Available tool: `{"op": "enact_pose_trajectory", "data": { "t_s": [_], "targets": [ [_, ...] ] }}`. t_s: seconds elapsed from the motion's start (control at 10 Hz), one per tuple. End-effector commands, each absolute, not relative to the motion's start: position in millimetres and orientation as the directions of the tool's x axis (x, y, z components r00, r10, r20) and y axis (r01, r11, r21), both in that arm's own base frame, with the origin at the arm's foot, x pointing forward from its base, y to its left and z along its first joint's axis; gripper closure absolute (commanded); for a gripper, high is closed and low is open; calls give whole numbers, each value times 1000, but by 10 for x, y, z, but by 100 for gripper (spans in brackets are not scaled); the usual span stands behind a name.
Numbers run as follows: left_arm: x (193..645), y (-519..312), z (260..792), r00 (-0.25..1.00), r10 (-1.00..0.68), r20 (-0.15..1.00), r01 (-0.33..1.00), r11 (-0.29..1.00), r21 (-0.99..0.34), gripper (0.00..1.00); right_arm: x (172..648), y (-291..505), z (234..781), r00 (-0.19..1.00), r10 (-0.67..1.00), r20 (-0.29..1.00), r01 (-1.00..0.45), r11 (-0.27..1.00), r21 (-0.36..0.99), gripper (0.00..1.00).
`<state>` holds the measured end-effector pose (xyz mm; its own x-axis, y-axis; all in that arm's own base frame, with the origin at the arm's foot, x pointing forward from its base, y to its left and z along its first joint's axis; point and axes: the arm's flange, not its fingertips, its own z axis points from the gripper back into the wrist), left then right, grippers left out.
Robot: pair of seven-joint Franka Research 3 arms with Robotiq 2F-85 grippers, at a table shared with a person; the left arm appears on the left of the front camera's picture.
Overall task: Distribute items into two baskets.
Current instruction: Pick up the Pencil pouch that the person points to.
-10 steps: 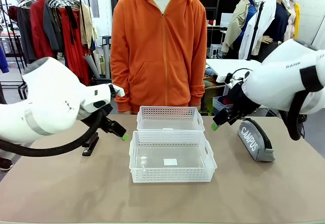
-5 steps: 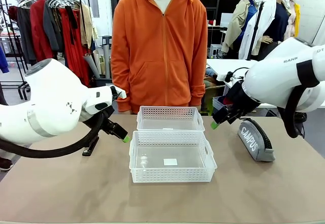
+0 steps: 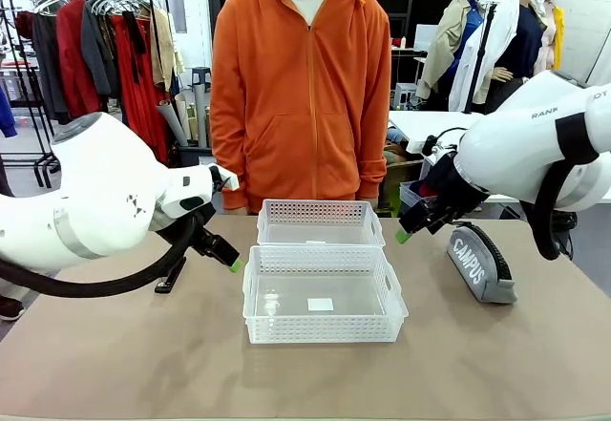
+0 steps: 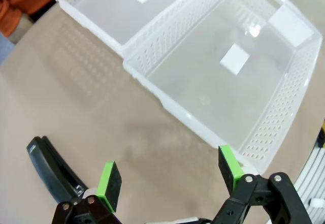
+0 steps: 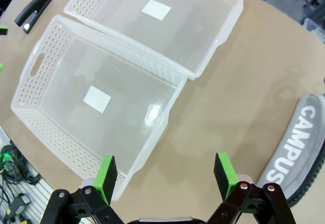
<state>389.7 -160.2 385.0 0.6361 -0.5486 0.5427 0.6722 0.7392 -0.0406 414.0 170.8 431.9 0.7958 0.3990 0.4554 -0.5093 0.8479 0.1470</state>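
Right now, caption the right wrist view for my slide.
Open right gripper over the table between the nearer basket and the CAMPUS pouch; the farther basket and stapler lie beyond.

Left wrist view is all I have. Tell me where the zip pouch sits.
Observer: The grey CAMPUS pouch lies on the table, on the robot's right of the larger basket, outside it.
Operator: Report the right pincer.
Observer: The right pincer is open and empty, above bare table between that basket and the pouch.
Operator: Say who is across from me.
Observer: A person in an orange hoodie stands at the far side, behind the smaller basket.
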Motion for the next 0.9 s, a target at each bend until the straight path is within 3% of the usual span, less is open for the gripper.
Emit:
{"op": "enact_pose_trajectory", "data": {
  "t_s": [0.0,0.1,0.4,0.8],
  "targets": [
    [4074,-1623,3866,695,-620,365,679,733,-48,0,4288,1714,4389,837,342,428,-482,831,279,0],
    [4204,-1581,3926,725,-620,300,675,725,-136,0,4357,1724,4429,854,316,413,-467,815,342,0],
    [4474,-1483,4162,786,-537,306,618,672,-408,0,4487,1661,4544,894,247,374,-422,744,518,0],
    [4534,-1299,4291,881,-349,319,455,446,-771,0,4627,1424,4667,932,113,344,-343,577,741,0]
  ]
}}
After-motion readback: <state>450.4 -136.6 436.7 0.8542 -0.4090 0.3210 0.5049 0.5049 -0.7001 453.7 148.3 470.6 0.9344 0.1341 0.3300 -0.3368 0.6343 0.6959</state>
